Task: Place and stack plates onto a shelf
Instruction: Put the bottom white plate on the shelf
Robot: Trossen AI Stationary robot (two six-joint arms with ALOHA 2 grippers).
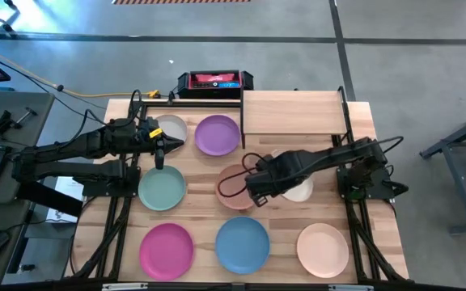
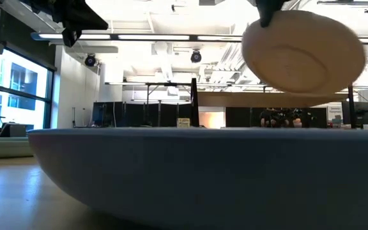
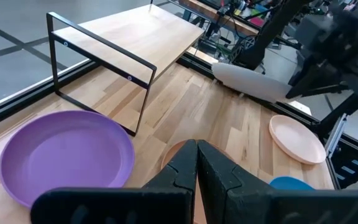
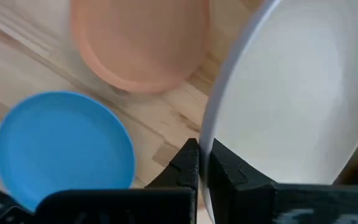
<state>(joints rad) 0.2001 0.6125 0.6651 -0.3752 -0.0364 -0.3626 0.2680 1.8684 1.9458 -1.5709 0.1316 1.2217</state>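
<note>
- Right tool (image 4: 199, 163) pinching the rim of the white plate (image 4: 291, 93); plate lifted clear of the worktop (image 1: 201, 174) and tilted, as the low view shows.
- In the high view the right tool (image 1: 259, 187) sits in front of the shelf (image 1: 294, 113), over the terracotta plate (image 1: 235, 187); white plate (image 1: 299, 191) shows just beside it, toward the right arm's base.
- Left tool (image 3: 196, 163) pressed together, holding nothing. In the high view it hovers (image 1: 159, 153) well left of the shelf, between the cream plate (image 1: 171, 129) and the mint plate (image 1: 162, 187).
- Shelf: light-wood board on a thin black frame, at the worktop's far right; no plates on it.
- Purple plate (image 1: 218, 134) lies flat just left of the shelf, right of the cream one.
- Terracotta plate lies flat in front of the shelf's left end, partly hidden under the right arm.
- Front row, farthest from the shelf: pink plate (image 1: 167, 248) on the left, blue plate (image 1: 243, 244) in the middle, peach plate (image 1: 323, 249) on the right, all flat and apart from each other.
- Low view: blue plate's rim (image 2: 190, 172) fills the foreground; white plate (image 2: 303, 52) hangs above and behind it.
- A black and red box (image 1: 214, 82) sits behind the worktop, left of the shelf.
</note>
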